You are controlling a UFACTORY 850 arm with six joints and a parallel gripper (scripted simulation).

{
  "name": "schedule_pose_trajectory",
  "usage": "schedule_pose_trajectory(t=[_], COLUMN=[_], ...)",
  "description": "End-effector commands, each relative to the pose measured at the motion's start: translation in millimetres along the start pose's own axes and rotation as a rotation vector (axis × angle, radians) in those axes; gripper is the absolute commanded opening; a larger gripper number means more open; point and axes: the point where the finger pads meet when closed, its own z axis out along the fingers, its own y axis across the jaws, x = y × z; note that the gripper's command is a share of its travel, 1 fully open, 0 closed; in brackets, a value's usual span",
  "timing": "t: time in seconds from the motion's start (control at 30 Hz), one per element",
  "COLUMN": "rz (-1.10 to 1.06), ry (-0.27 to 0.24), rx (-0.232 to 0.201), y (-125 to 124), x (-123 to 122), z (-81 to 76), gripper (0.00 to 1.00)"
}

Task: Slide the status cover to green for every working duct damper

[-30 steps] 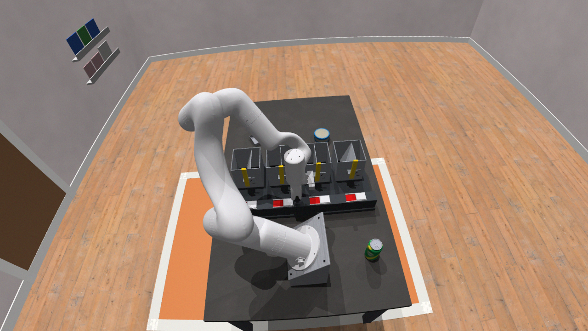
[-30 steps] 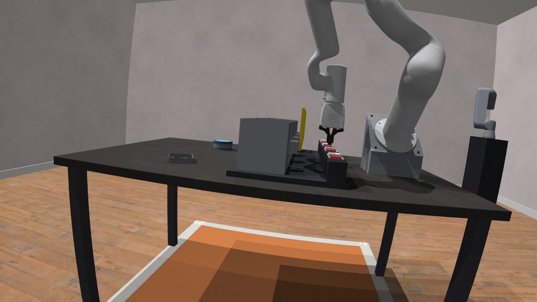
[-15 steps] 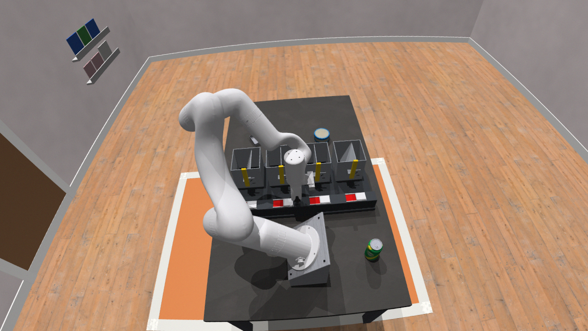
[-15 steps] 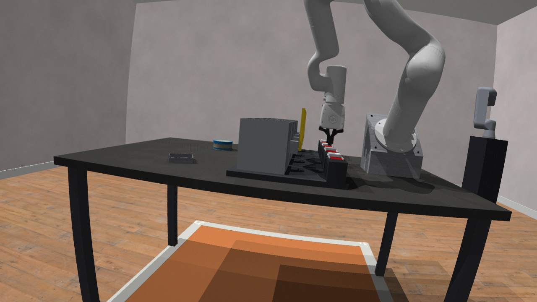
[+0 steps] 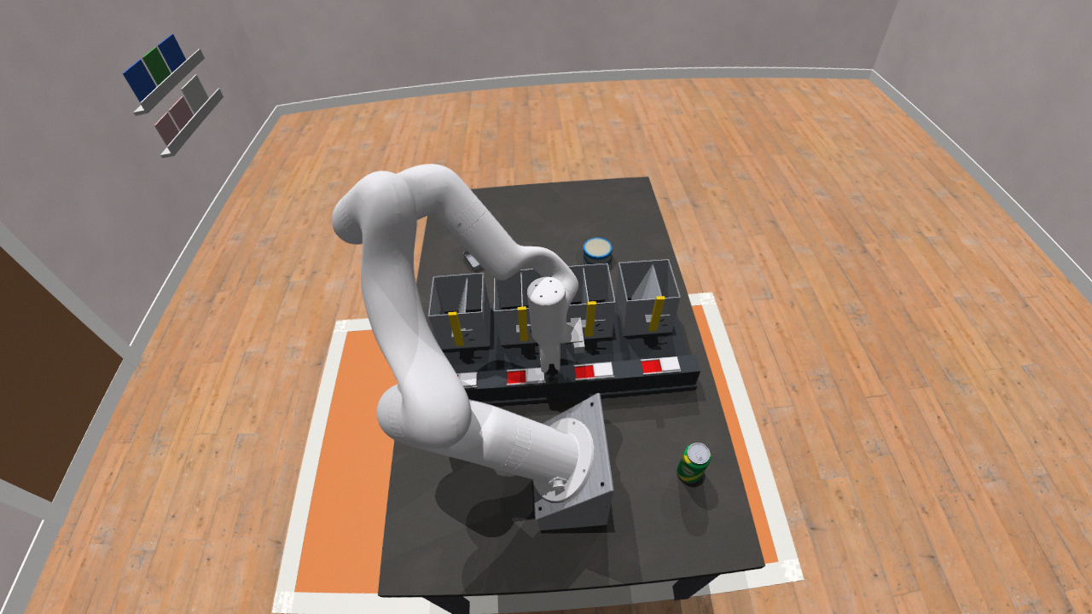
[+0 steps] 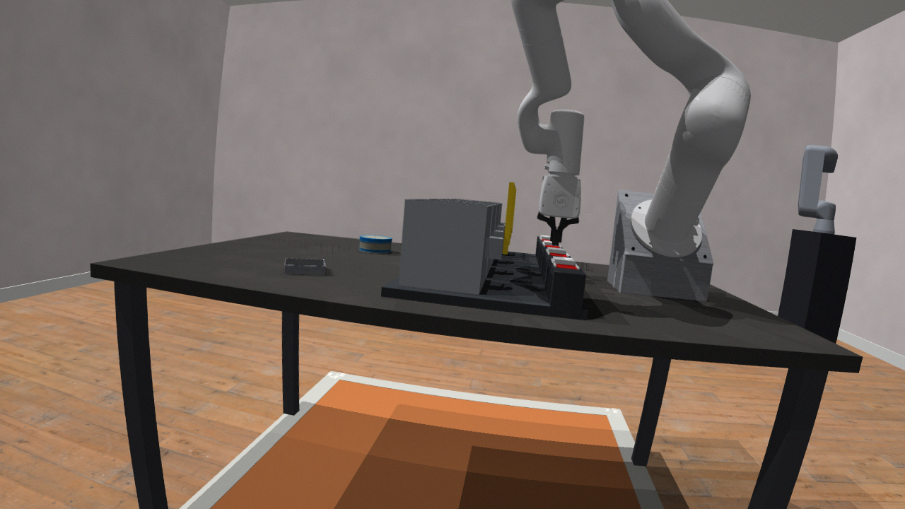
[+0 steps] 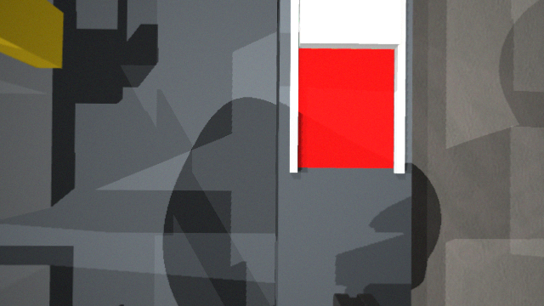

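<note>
Four grey box dampers stand in a row on a black base, each with a yellow lever in front: the first, the second, the third and the fourth. The sliders of the second, third and fourth show red beside a white cover. The first slider is partly hidden by my arm. My gripper is shut and empty, fingertips low at the slider rail between the second and third sliders; it also shows in the side view. The wrist view shows a red window with its white cover.
A blue-rimmed round tin and a small grey tray lie behind the dampers. A green can stands at the front right. My grey base mount is just in front of the slider rail. A black post stands on the floor away from the table.
</note>
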Motion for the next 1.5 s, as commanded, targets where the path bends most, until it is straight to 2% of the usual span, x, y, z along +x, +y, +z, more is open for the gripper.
schedule_pose_trajectory(t=[0.0, 0.7, 1.47], rz=[0.0, 0.0, 0.0], ry=[0.001, 0.001, 0.001], rx=[0.001, 0.001, 0.001], y=[-1, -1, -1], x=[0, 0, 0], z=[0.2, 10.7, 11.1], gripper=[0.0, 0.0, 0.0])
